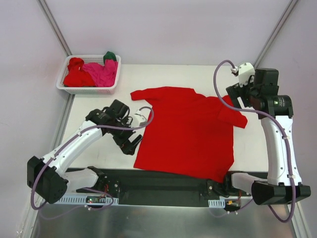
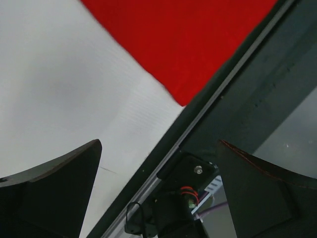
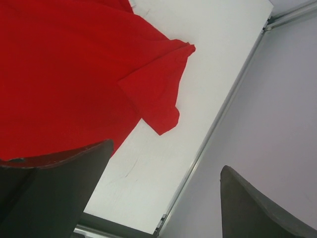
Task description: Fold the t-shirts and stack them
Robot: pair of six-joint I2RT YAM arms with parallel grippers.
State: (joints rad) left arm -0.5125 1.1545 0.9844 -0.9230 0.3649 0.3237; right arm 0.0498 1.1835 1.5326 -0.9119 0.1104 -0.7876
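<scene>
One red t-shirt (image 1: 188,131) lies spread flat in the middle of the white table, sleeves out to both sides. My left gripper (image 1: 131,143) hovers open just off the shirt's lower left hem corner (image 2: 187,84), with nothing between its fingers (image 2: 59,191). Beside the shirt's right sleeve (image 3: 157,96) my right gripper (image 1: 237,98) is raised, open and holding nothing. More t-shirts sit bunched in the basket: a red one (image 1: 76,74), a magenta one (image 1: 101,73) and a dark green one (image 1: 110,55).
The white lattice basket (image 1: 88,89) stands at the table's back left corner. A black base rail (image 1: 158,186) runs along the near edge, also seen as the black rail (image 2: 247,94) in the left wrist view. The table's right edge (image 3: 218,124) meets a grey wall.
</scene>
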